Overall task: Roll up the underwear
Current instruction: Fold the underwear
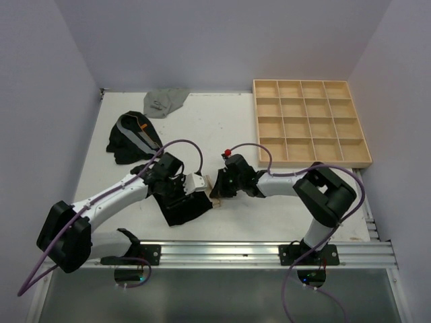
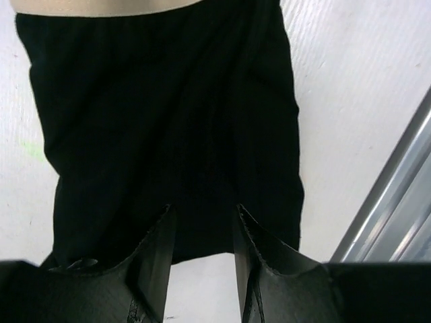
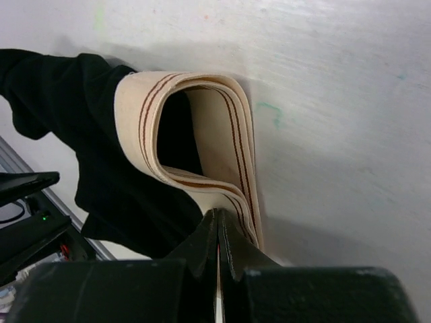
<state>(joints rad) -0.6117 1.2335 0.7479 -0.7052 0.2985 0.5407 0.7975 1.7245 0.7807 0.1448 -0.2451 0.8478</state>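
- The black briefs (image 1: 183, 210) lie mostly flat on the desk (image 1: 202, 128), near its front edge and between the two arms. The tan striped waistband (image 3: 229, 134) is at the end nearer the right arm.
- The right claw (image 3: 217, 219) is clenched on the edge of that waistband, which curls into a loose loop standing off the desk.
- The left claw (image 2: 203, 210) hangs low over the black cloth with its jaws parted. The cloth lies flat under them, with nothing bunched between.
- The fabric looks thin, limp and light. It will likely sag, crease and slide on the smooth desk instead of holding a shape.
- The waistband is the firmest part, so it seems the best place to pinch and to start the roll. The loose black end probably needs pinning so that the roll tightens and does not drag.
- The main risk is that a soft roll springs open once it is let go.
- A second black pair (image 1: 131, 138) and a grey pair (image 1: 165, 101) lie crumpled well apart at the far left. The wooden grid tray (image 1: 316, 163) sits at the far right.
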